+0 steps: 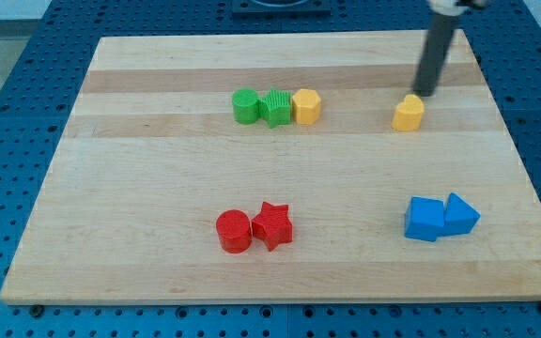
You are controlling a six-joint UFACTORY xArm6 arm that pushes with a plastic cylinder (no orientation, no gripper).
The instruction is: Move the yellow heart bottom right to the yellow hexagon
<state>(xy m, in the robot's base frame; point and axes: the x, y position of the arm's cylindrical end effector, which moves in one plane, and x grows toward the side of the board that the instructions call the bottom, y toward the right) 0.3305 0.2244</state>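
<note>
my tip point(425, 93): bare rod, holds nothing, touching upper-right of yellow heart point(408, 113) | placed to shove it down-left | yellow hexagon point(306, 106) far left of tip

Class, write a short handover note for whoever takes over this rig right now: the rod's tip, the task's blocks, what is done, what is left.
My tip sits just above and right of the yellow heart, close to it or touching.
The yellow hexagon ends a row with two green blocks, at the view's left of the heart.
Done: the tip is at the heart.
Left: push the heart to the hexagon's bottom right.
</note>
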